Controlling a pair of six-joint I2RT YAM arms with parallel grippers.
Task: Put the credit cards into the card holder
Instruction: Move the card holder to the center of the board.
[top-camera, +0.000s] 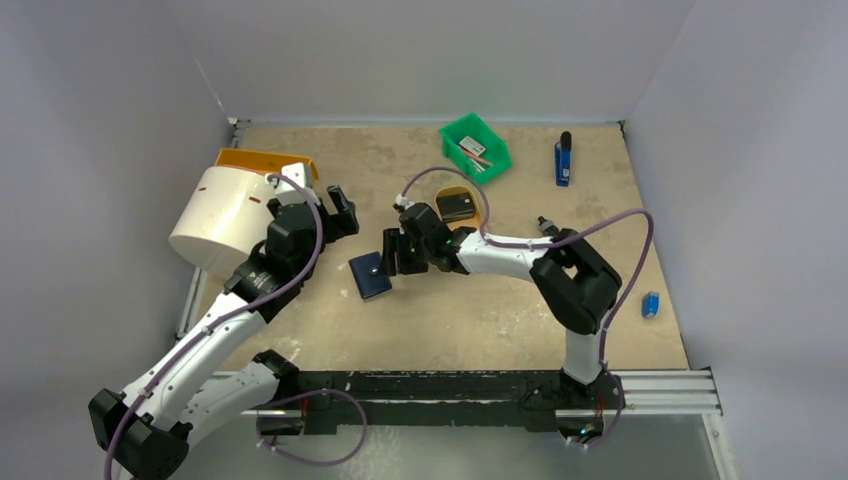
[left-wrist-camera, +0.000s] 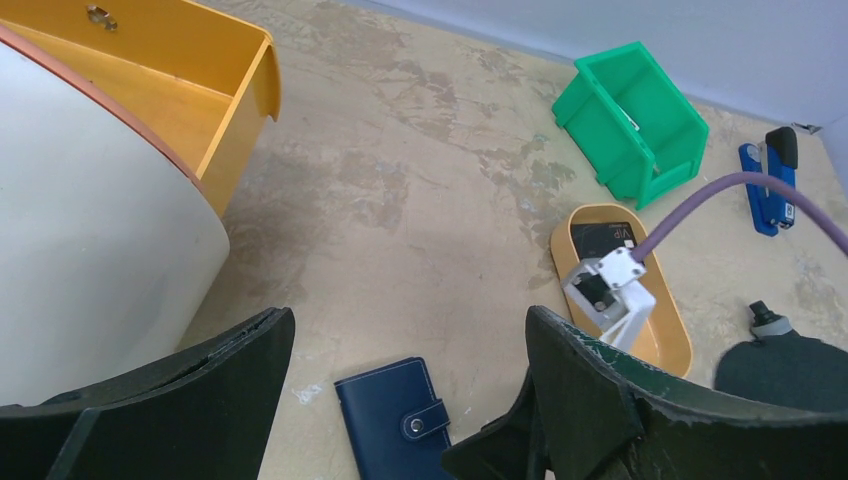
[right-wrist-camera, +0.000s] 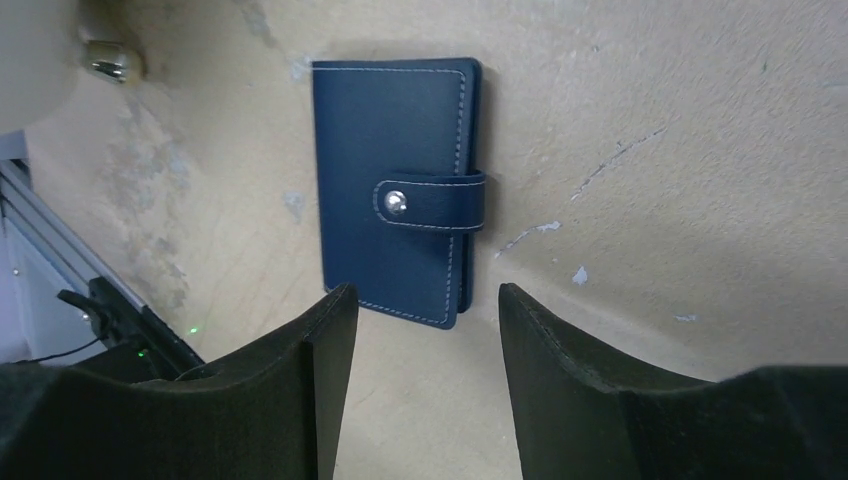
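The scuffed tan table (top-camera: 480, 320) bears a snapped-shut navy card holder (top-camera: 370, 275), tan oval tray (left-wrist-camera: 665, 335), green bin (left-wrist-camera: 640, 150), orange bin (top-camera: 262, 160), blue stapler-like tool (top-camera: 563, 160) and small blue object (top-camera: 651, 305).

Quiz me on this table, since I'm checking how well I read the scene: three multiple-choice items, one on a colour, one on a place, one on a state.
1. The card holder is: A red; B navy blue; C green.
2. The black VIP-marked piece lies: A in the tan oval tray; B on the card holder; C on the tabletop.
3. The card holder's snap tab is: A hanging loose; B torn off; C fastened, holder closed.

Key: B, the right wrist view shows dark blue leather. A, the tray's rim surrounds the piece. C, the tab wraps the edge and its stud sits pressed on the front.
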